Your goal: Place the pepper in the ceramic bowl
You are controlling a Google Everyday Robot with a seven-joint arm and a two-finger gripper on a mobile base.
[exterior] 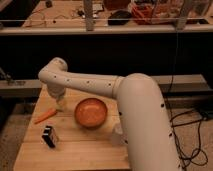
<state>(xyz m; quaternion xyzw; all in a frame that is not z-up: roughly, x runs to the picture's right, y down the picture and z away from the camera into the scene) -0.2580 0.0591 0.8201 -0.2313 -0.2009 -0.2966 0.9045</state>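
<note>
The pepper [45,116] is a slim orange object lying flat on the left part of the wooden table [85,155]. The ceramic bowl [91,112] is round, reddish-brown and empty, and stands to the right of the pepper near the table's middle. My white arm reaches in from the lower right, bends at the upper left and points down. Its gripper [60,104] hangs open well above the table, between the pepper and the bowl, close to the pepper's upper right end. Nothing is held in it.
A small black and white object [49,136] lies at the front left of the table. A small white cup [118,134] stands right of the bowl, partly behind my arm. A dark rail and cluttered benches lie beyond the table.
</note>
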